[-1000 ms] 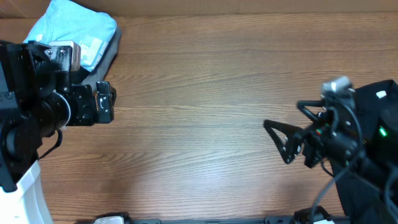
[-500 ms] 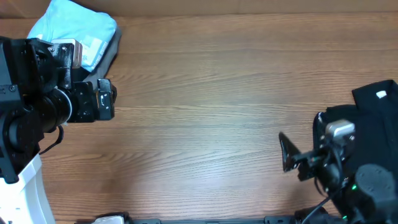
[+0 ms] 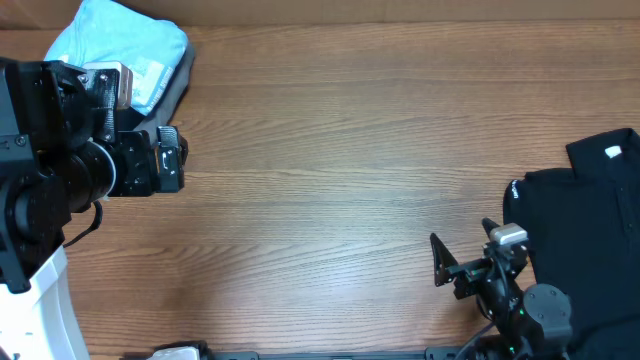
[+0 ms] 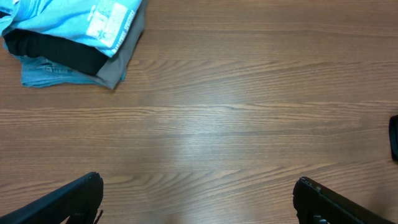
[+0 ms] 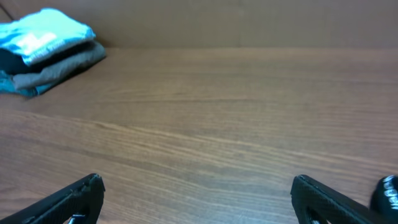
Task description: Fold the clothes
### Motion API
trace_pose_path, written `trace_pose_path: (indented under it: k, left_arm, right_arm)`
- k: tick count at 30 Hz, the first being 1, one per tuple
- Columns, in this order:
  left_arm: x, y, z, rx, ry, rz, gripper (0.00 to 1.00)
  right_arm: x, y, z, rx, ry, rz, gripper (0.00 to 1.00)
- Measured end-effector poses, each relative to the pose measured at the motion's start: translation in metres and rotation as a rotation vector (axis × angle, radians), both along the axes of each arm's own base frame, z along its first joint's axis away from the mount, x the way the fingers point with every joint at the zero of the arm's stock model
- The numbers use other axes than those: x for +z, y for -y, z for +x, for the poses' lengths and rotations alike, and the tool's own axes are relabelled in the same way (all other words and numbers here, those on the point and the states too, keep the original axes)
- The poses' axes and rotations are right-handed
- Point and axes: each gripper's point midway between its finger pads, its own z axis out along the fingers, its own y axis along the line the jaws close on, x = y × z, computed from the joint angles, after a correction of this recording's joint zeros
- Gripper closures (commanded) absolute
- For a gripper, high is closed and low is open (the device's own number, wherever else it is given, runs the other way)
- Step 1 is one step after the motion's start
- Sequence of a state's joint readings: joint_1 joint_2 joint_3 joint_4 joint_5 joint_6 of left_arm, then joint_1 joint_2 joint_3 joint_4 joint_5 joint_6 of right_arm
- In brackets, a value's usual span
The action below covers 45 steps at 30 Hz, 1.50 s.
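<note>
The left gripper [image 3: 168, 160] hangs over the wooden table [image 3: 330, 170] with its jaws spread wide and nothing between them. In its wrist view the two dark fingers [image 4: 74, 198] frame only bare wood. The light blue T-shirt [image 3: 128, 45] lies folded in the far left corner, close beside this gripper's arm but apart from the fingers. It tops a small pile, with a black layer and a grey garment [image 4: 118, 59] showing beneath it. Its white lettering faces up.

The right gripper [image 3: 448, 272] sits low near the front edge, jaws equally wide and empty, pointing out across the open table. Just to its right lies the black garment [image 3: 590, 225], spread flat at the right edge, its white label [image 3: 612, 152] at the far corner. Whether the arm touches that cloth I cannot tell. The blue pile is well away from this gripper, in the opposite corner.
</note>
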State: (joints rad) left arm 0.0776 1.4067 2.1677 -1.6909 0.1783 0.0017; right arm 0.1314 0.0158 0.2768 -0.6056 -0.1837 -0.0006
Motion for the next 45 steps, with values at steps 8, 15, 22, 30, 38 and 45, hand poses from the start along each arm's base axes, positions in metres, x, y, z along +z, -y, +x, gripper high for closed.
trace_pose_path:
  k: [8, 15, 22, 30, 38, 45]
  left_arm:
    - [-0.001, 0.000, 0.001, 0.000, -0.003, 0.000, 0.00]
    - [-0.001, 0.000, 0.001, 0.000, -0.003, 0.000, 0.00]
    - [-0.001, 0.000, 0.001, 0.000, -0.003, 0.000, 0.00]
    - [-0.001, 0.000, 0.001, 0.000, -0.003, 0.000, 0.00]
    - [-0.001, 0.000, 0.001, 0.000, -0.003, 0.000, 0.00]
    - [-0.001, -0.004, -0.008, 0.016, 0.017, 0.023, 0.00]
  right_arm:
    - [-0.024, -0.006, 0.013, 0.022, 0.020, 0.009, 0.00]
    - [-0.024, -0.007, 0.016, 0.029, 0.037, 0.013, 0.00]
    - [-0.024, -0.007, 0.016, 0.029, 0.037, 0.013, 0.00]
    - [-0.024, -0.007, 0.016, 0.029, 0.038, 0.013, 0.00]
    - [-0.024, -0.007, 0.016, 0.029, 0.037, 0.013, 0.00]
    - [-0.024, -0.007, 0.016, 0.029, 0.037, 0.013, 0.00]
